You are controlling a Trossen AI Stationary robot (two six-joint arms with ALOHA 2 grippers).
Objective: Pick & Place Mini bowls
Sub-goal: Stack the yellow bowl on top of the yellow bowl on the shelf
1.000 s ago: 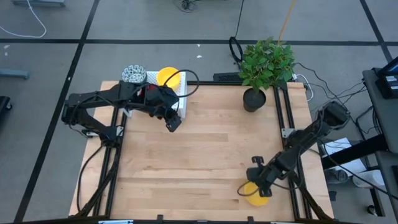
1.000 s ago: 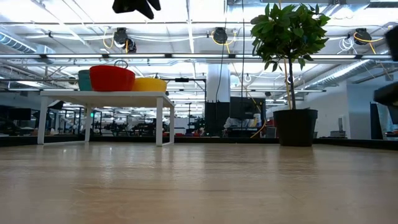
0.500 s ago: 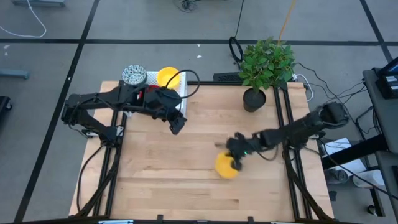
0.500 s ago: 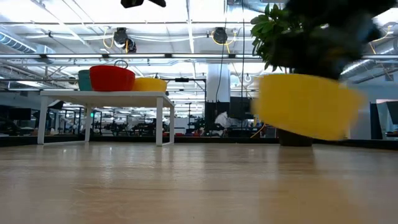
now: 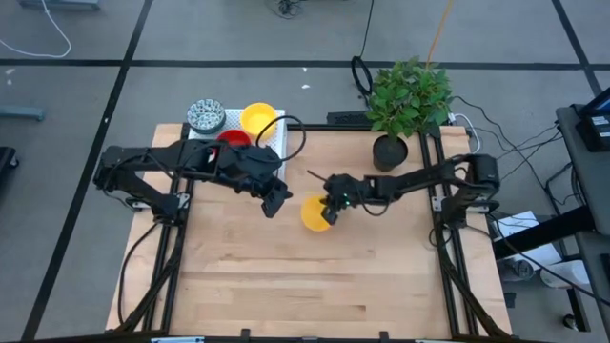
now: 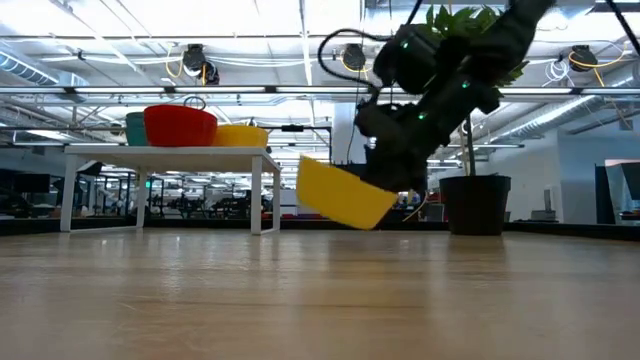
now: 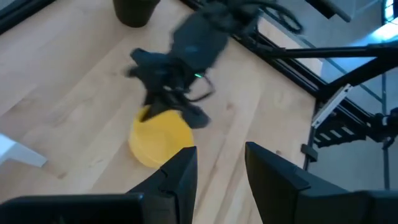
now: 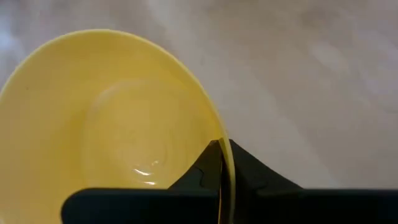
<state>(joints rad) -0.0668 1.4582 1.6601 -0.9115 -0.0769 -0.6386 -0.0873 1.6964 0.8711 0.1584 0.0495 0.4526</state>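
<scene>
A yellow mini bowl (image 5: pixel 313 213) hangs tilted above the table's middle, shut in my right gripper (image 5: pixel 331 210); it also shows in the low view (image 6: pixel 345 195) and the left wrist view (image 7: pixel 160 137). My left gripper (image 5: pixel 274 198) hovers open just left of that bowl, touching nothing. On the white rack (image 5: pixel 274 152) at the far left stand a speckled bowl (image 5: pixel 205 115), a red bowl (image 5: pixel 233 139) and another yellow bowl (image 5: pixel 257 117). My right gripper pinches the yellow bowl's rim (image 8: pixel 219 134), one finger inside the bowl (image 8: pixel 202 171) and one outside (image 8: pixel 249 169). It comes at the bowl slanting down from the table's right side. The bowl is lifted clear of the table and tilted (image 6: pixel 345 195).
A black pot with a green plant (image 5: pixel 389 152) stands at the far right of the table. Cables lie beyond the far edge. Bare wood (image 5: pixel 315 286) spreads over the near half of the table.
My right gripper has carried the yellow bowl from the table's near right corner up and across to the middle, toward the far left, keeping it shut in the fingers. My left gripper has moved a little toward the right and near edge, closer to the bowl.
</scene>
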